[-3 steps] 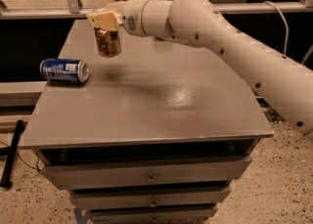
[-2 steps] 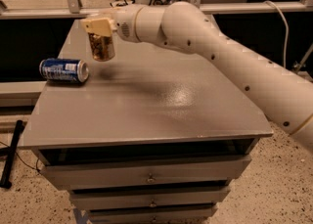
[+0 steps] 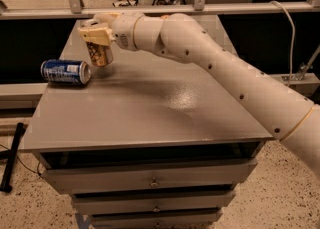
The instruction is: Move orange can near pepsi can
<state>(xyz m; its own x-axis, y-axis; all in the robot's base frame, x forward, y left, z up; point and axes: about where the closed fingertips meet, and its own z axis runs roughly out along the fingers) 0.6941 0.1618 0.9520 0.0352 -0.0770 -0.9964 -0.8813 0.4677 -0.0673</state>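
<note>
The pepsi can (image 3: 65,71), dark blue with white markings, lies on its side at the left edge of the grey cabinet top (image 3: 150,108). The orange can (image 3: 99,54), orange-gold with a silvery label, hangs roughly upright in my gripper (image 3: 96,37), which is shut on its upper part. The can is held just above the surface, a short way right of the pepsi can's silver end and slightly behind it. The two cans are close but not touching. My white arm reaches in from the right across the back of the top.
The grey top sits on a cabinet with drawers (image 3: 150,180) at the front. A metal rail (image 3: 200,8) runs behind it. A black pole (image 3: 12,158) leans on the floor at the left. A cable (image 3: 290,28) hangs at the right.
My gripper has carried the orange can further left and lower, closer to the pepsi can. The pepsi can has not moved.
</note>
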